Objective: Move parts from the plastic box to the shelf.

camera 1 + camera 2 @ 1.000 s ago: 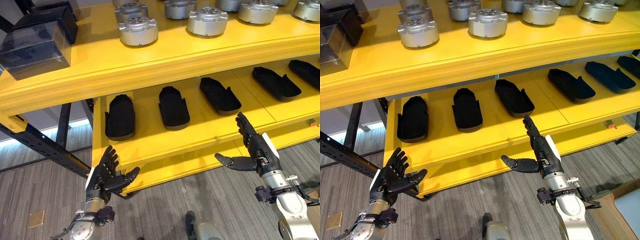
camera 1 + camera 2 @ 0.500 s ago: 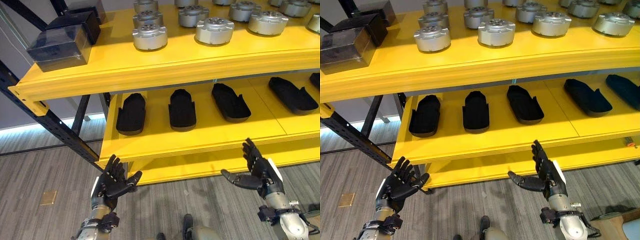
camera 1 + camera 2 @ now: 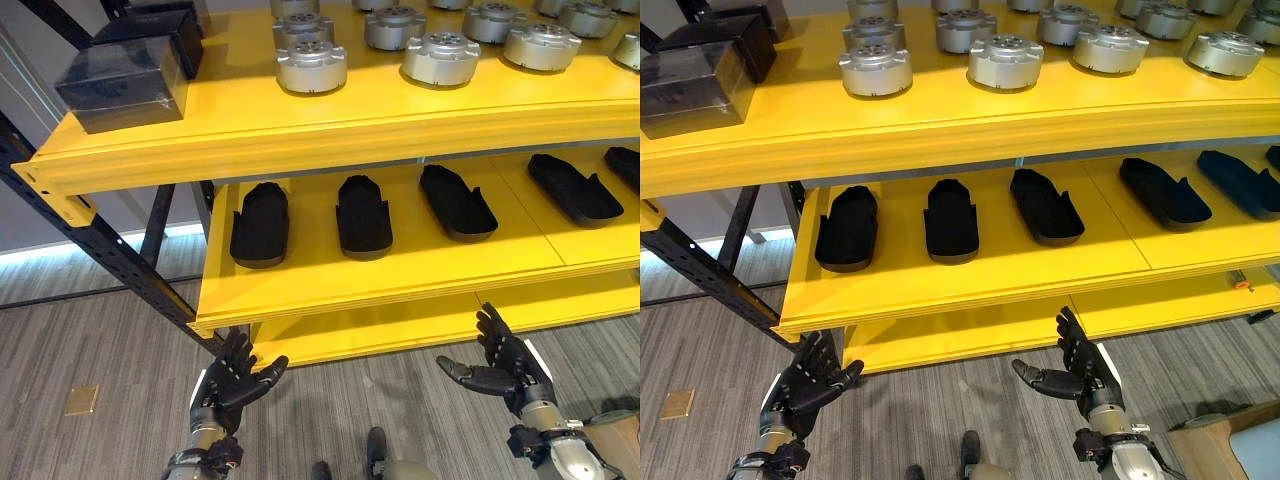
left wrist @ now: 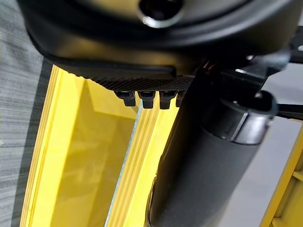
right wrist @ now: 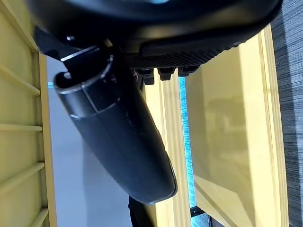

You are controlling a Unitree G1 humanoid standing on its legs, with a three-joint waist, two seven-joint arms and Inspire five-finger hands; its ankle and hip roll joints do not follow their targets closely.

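Currently both hands are hovering low over the grey floor (image 3: pixel 100 340), in front of the yellow shelf (image 3: pixel 330 125), and neither is holding anything. Left hand (image 3: pixel 232 378) is showing its fingers spread and straight, thumb sticking out to the side; it is sitting just below the front corner of the lower board. Right hand (image 3: pixel 503 362) is likewise keeping its fingers extended and thumb splayed, palm turned inward, just beneath the lower board's front edge. The two hands are well apart from each other.

Round silver metal parts (image 3: pixel 441 57) are resting upright in rows on the upper board; the nearest-left one (image 3: pixel 311 66) is sitting close to the front edge. Three dark transparent plastic boxes (image 3: pixel 124 82) are standing at the upper board's left end, one behind the other; whether they are holding anything is unclear. Black moulded trays (image 3: pixel 363 214) are lying in a row along the lower board, spaced apart. A dark upright frame post (image 3: pixel 90 245) is slanting down past the shelf's left side. A small tan square (image 3: pixel 81 399) is lying on the floor left of the left hand.
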